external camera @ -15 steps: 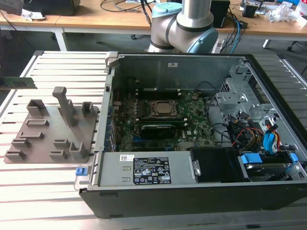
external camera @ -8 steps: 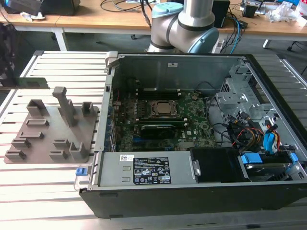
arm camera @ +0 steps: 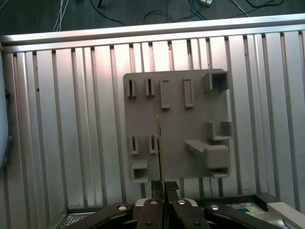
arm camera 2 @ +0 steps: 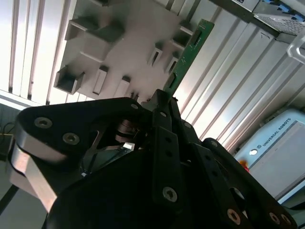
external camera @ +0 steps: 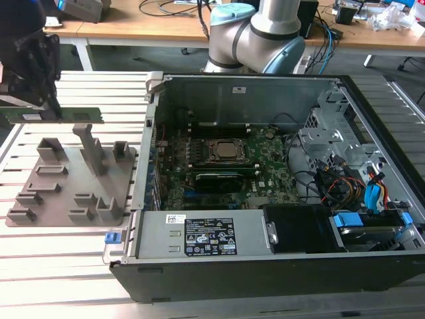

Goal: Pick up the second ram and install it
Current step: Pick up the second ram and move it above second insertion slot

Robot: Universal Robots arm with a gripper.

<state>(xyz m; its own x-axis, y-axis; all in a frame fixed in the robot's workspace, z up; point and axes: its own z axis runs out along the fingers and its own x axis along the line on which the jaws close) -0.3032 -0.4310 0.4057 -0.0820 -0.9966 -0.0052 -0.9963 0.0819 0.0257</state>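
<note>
My gripper [external camera: 52, 108] is shut on the second ram [external camera: 81, 115], a long thin green stick held level in the air. It hangs above the far edge of the grey fixture plate [external camera: 73, 183], at the exterior view's left. In the second wrist view the ram [arm camera 2: 187, 55] sticks out from between the black fingers [arm camera 2: 162, 114], over the plate [arm camera 2: 128, 38]. In the first wrist view I see the ram [arm camera: 159, 143] edge-on as a thin line rising from the gripper [arm camera: 162, 185], with the plate [arm camera: 181, 114] below it.
An open computer case [external camera: 239, 90] stands to the exterior view's right of the plate, with the green motherboard [external camera: 265, 156] and CPU socket [external camera: 224, 151] inside. Cables and drive bays [external camera: 352, 193] fill its right side. The arm's base [external camera: 255, 33] stands behind the case on the slatted table [external camera: 60, 256].
</note>
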